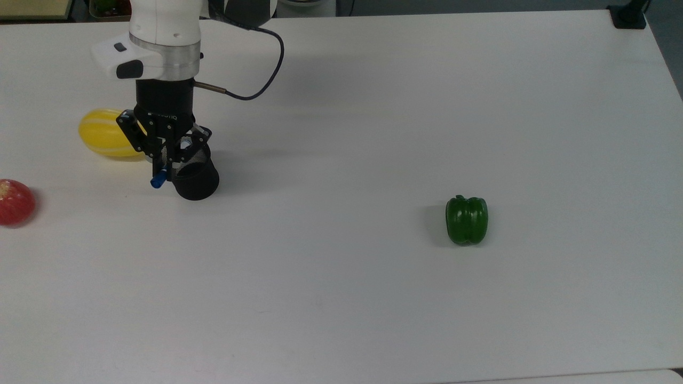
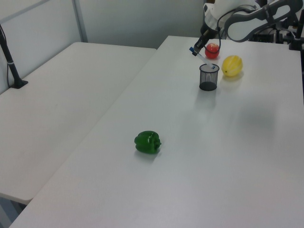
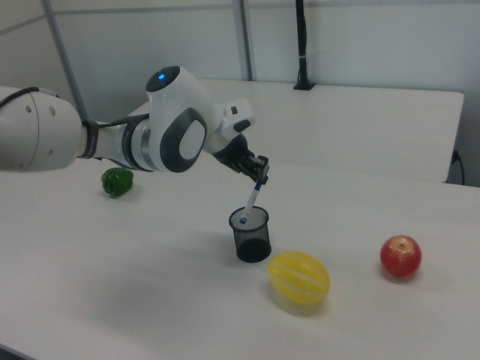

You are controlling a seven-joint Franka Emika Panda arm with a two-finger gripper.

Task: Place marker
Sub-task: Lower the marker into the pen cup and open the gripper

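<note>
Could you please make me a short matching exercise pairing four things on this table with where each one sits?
Things:
1. marker
2. green pepper
3. red apple
4. yellow melon

Places:
A. alone, far from the others
B. lower end inside the black mesh cup, top held by the gripper
C. beside the cup
D. at the top view's left edge

Pairs: 1-B, 2-A, 3-D, 4-C

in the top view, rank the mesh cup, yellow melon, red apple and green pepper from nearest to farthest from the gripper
Measured from the gripper, which holds the marker:
1. Black mesh cup, directly beneath it.
2. Yellow melon, just toward the top view's left.
3. Red apple, at the top view's left edge.
4. Green pepper, far toward the top view's right.
</note>
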